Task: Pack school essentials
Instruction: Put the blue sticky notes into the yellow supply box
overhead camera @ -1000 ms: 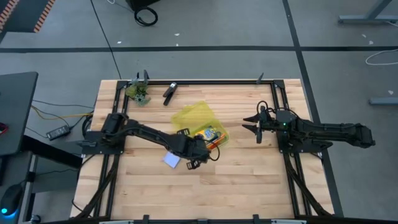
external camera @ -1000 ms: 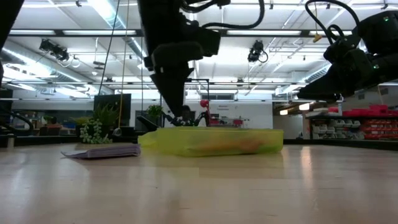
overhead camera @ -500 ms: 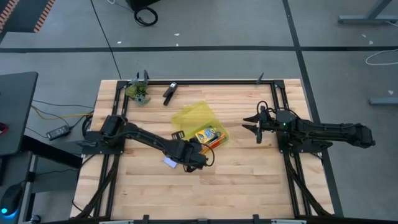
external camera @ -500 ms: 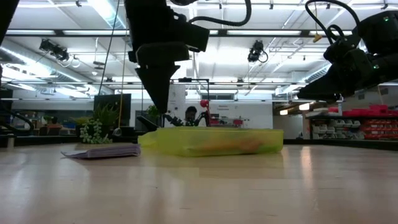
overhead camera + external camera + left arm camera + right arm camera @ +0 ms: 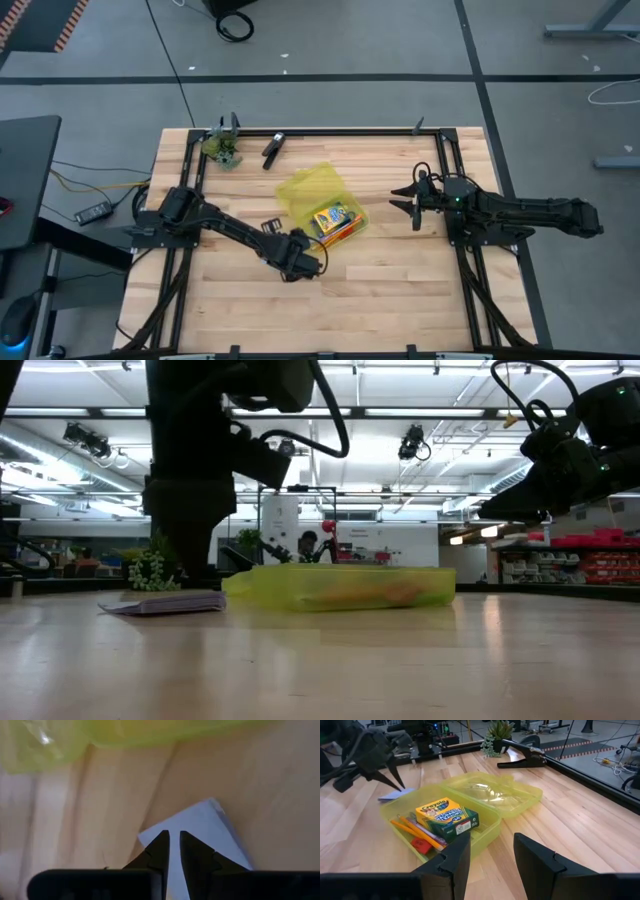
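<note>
Left gripper (image 5: 170,845) hangs over my note pad (image 5: 205,840) on the table beside the yellow case (image 5: 485,827), fingers nearly closed, gripping nothing. Inside the case I see the crayon box (image 5: 447,817), pencils (image 5: 412,832) and red eraser (image 5: 421,845) — right gripper (image 5: 490,855) waits open nearby.

A translucent yellow plastic case (image 5: 322,202) lies open near the middle of a pale wooden desk (image 5: 400,290), while a black elongated clip (image 5: 272,149) and a small green potted plant (image 5: 224,150) rest near the desk's far left edge.
</note>
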Robot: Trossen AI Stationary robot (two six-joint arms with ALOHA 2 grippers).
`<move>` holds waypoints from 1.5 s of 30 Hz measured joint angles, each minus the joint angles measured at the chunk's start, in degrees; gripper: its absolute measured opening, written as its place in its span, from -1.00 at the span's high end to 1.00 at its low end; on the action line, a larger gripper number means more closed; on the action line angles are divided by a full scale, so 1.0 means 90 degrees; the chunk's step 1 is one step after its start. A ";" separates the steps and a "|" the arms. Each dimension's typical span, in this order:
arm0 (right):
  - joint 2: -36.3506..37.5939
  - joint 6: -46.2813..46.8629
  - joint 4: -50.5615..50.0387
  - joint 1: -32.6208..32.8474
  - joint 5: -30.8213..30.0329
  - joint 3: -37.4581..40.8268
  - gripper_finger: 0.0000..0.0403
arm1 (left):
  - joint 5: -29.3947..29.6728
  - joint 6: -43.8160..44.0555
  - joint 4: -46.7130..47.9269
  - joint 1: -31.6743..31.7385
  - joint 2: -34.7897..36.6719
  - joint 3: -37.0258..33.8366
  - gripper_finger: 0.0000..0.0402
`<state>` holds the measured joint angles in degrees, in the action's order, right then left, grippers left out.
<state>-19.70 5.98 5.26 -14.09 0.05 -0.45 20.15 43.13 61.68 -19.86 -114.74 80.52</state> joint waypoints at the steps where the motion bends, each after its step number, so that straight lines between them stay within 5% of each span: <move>1: 0.0002 0.0000 0.0000 -0.0002 0.0000 0.0000 0.22 | -0.0070 -0.0004 -0.0069 -0.0002 0.0002 -0.0039 0.75; 22: 0.0002 0.0000 -0.0002 -0.0002 0.0000 0.0000 0.22 | 0.0514 -0.0637 0.1015 0.0062 0.0346 -0.0237 0.96; 33: -0.0019 0.0000 0.0002 -0.0002 0.0000 -0.0002 0.22 | 0.0016 0.0434 -0.0853 0.0424 0.2126 -0.2315 0.97; 38: -0.0019 0.0001 0.0002 -0.0002 0.0000 -0.0002 0.22 | -0.0531 0.1361 -0.1264 0.0459 0.2262 -0.2446 0.92; 45: -0.0022 0.0002 0.0002 0.0000 0.0000 -0.0002 0.22 | -0.0961 0.1830 -0.2268 0.0267 0.1995 -0.2446 0.56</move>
<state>-19.90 6.00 5.28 -14.09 0.05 -0.47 11.50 59.60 41.27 -17.45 -96.78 58.50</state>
